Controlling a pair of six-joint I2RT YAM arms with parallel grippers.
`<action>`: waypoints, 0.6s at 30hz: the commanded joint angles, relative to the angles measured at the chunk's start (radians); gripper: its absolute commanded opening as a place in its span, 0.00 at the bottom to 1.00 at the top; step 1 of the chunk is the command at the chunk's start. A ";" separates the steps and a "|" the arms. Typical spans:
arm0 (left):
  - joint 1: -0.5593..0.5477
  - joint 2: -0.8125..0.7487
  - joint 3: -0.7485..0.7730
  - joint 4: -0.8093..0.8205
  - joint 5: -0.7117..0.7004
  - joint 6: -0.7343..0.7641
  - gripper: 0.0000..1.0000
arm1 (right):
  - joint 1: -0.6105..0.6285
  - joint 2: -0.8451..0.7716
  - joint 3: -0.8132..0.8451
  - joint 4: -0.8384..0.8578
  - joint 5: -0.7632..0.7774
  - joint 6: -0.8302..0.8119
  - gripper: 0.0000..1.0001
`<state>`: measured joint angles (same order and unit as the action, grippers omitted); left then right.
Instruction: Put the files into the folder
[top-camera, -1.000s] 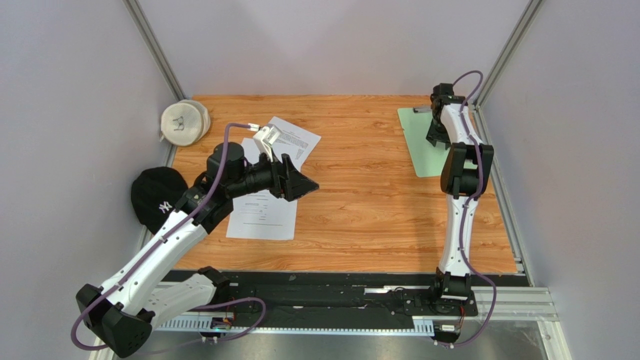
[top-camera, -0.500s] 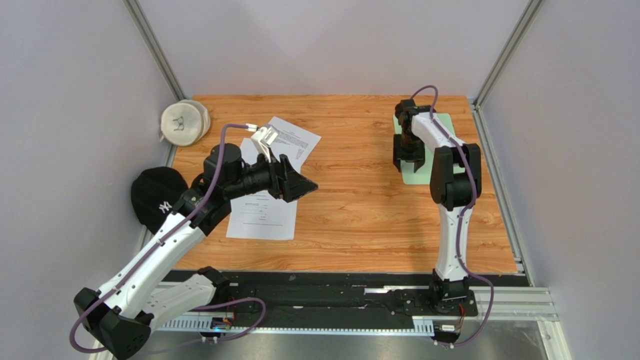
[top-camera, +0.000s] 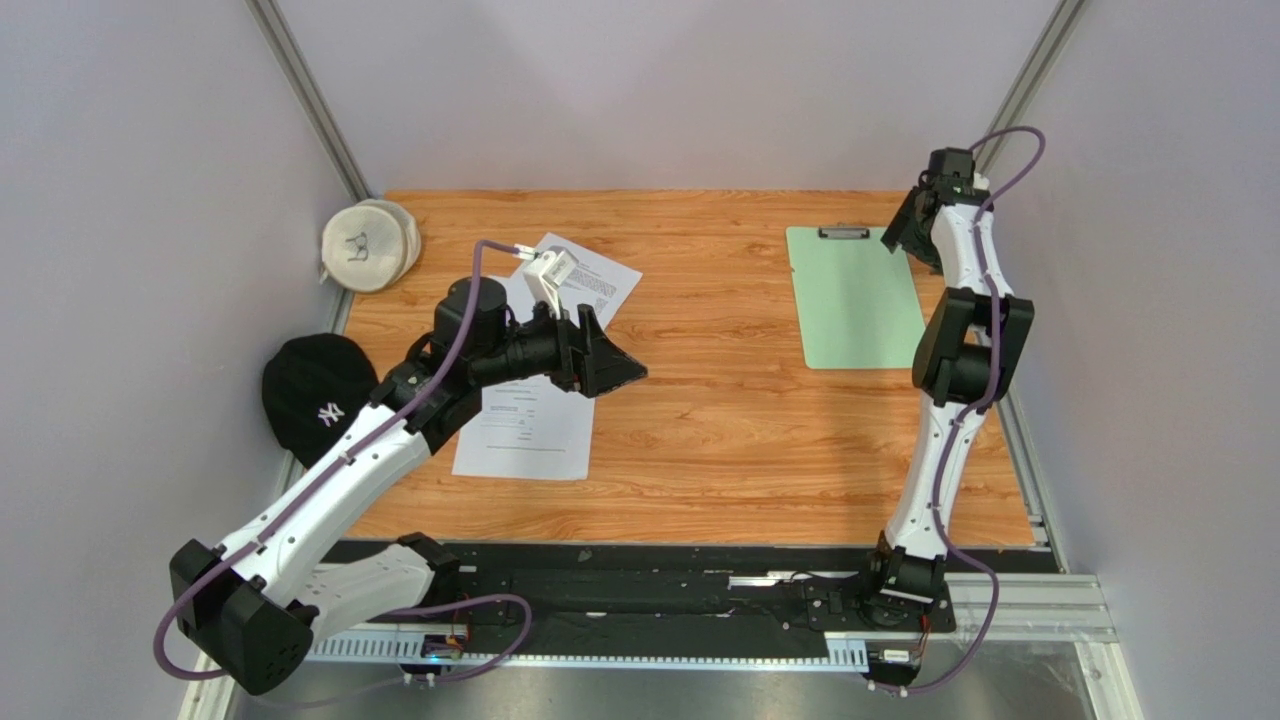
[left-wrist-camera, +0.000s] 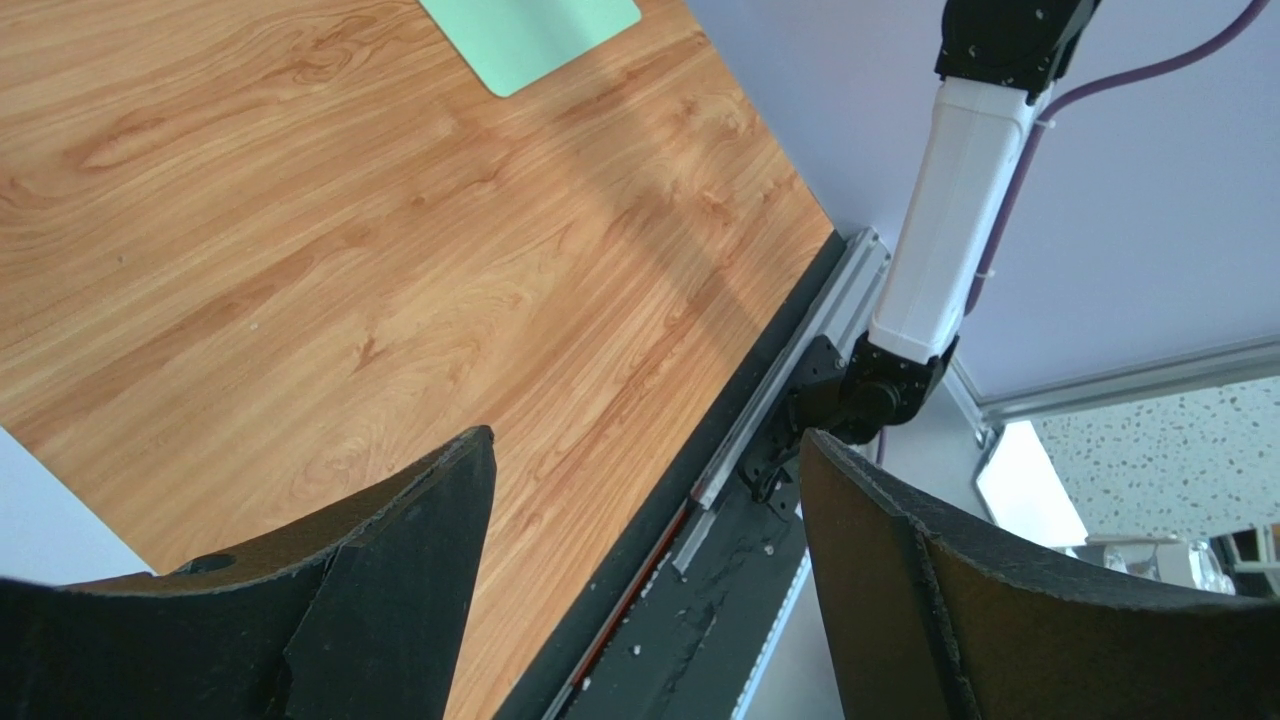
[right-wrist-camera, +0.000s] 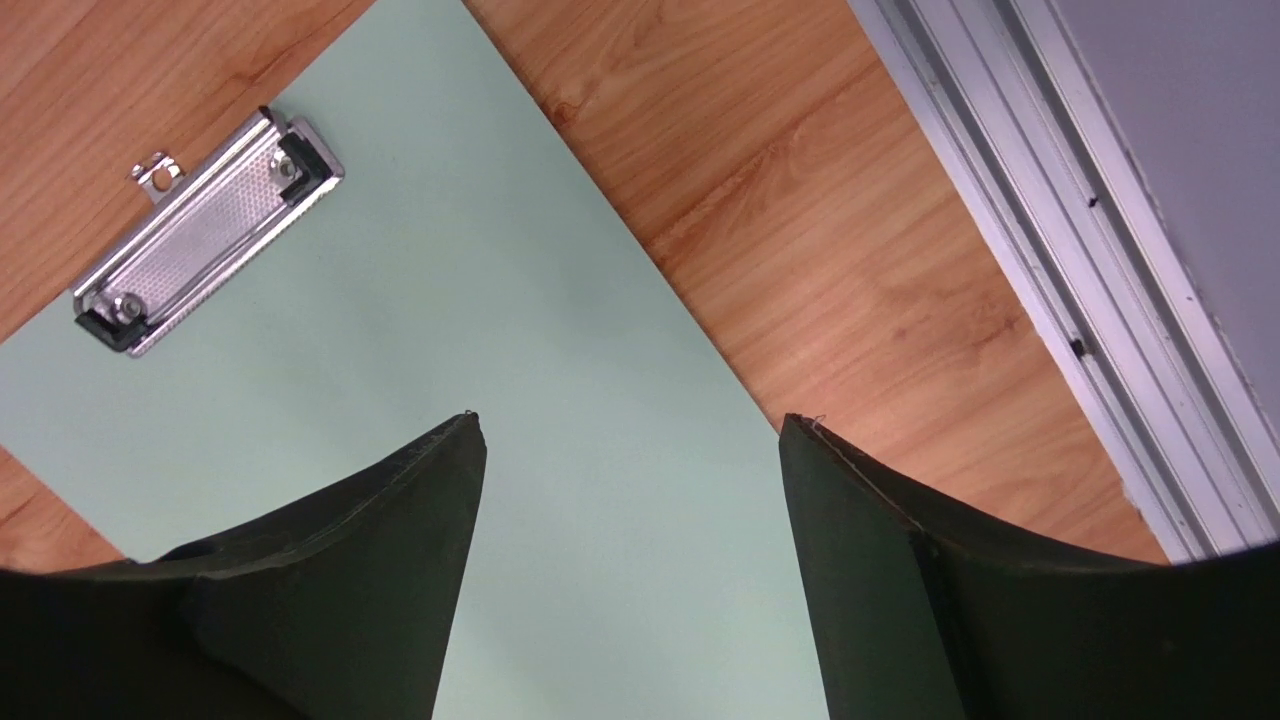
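Observation:
The files are white printed sheets (top-camera: 526, 428) lying on the left half of the wooden table, one overlapping sheet (top-camera: 604, 279) farther back. A corner of a sheet shows in the left wrist view (left-wrist-camera: 27, 510). The folder (top-camera: 854, 300) is a pale green clipboard at the back right, lying flat, its metal clip (top-camera: 845, 233) at the far edge. My left gripper (top-camera: 628, 365) is open and empty, held above the table just right of the sheets. My right gripper (top-camera: 906, 237) is open and empty above the folder's far right corner. The right wrist view shows the folder (right-wrist-camera: 451, 345) and clip (right-wrist-camera: 203, 233) below the jaws.
A white round pouch (top-camera: 368, 243) sits at the back left corner. A black cap (top-camera: 313, 393) lies at the left edge. Aluminium frame rails (right-wrist-camera: 1082, 300) and grey walls close in the table on three sides. The right arm (left-wrist-camera: 962, 180) stands at the near right.
My right arm has swung from over the folder's left edge to its far right corner, uncovering the whole folder. My left gripper has shifted slightly right. The sheets have not moved.

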<state>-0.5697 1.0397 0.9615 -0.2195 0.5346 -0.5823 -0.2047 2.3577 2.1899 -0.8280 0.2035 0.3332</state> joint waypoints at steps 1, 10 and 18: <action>-0.007 0.019 -0.001 0.058 0.028 0.001 0.83 | 0.014 0.081 0.074 0.061 -0.016 -0.002 0.77; -0.012 0.023 -0.001 0.046 0.025 0.004 0.86 | -0.025 0.118 0.050 0.069 -0.053 0.020 0.88; -0.019 0.042 0.013 0.057 0.027 -0.001 0.86 | -0.036 0.098 0.024 0.101 -0.069 0.010 0.90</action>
<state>-0.5793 1.0706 0.9604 -0.2058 0.5438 -0.5819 -0.2287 2.4840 2.2181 -0.7837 0.1429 0.3420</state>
